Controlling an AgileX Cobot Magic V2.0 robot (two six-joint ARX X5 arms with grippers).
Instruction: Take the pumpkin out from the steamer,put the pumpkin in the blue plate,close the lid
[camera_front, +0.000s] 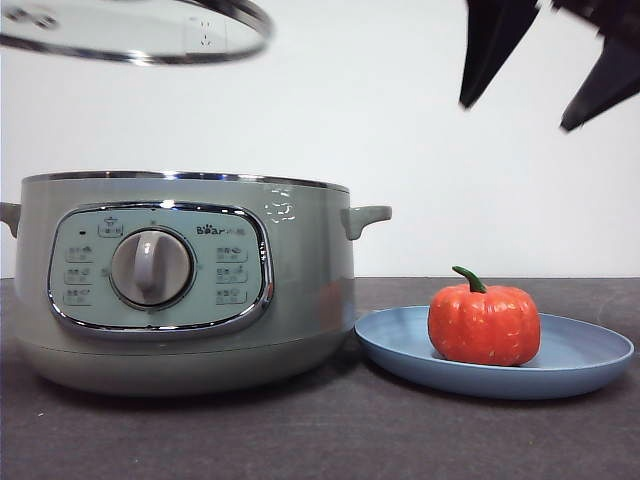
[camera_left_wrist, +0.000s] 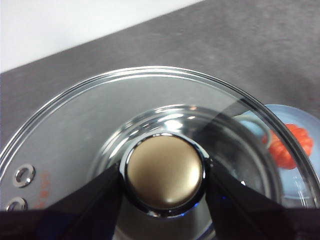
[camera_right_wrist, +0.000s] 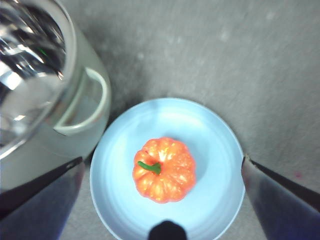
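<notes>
One small orange ribbed pumpkin (camera_right_wrist: 164, 170) sat in the light-blue round plate (camera_right_wrist: 210, 130); right gripper (camera_front: 545, 70) hovered wide above, left gripper (camera_left_wrist: 165, 182) clamped the glass lid's (camera_left_wrist: 85, 125) knob.

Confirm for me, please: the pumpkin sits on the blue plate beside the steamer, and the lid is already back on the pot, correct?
Not quite. The pumpkin is on the blue plate beside the steamer, but the lid is not on the pot: the front view shows it held above, and the left wrist view shows the left end effector gripping its knob.
</notes>
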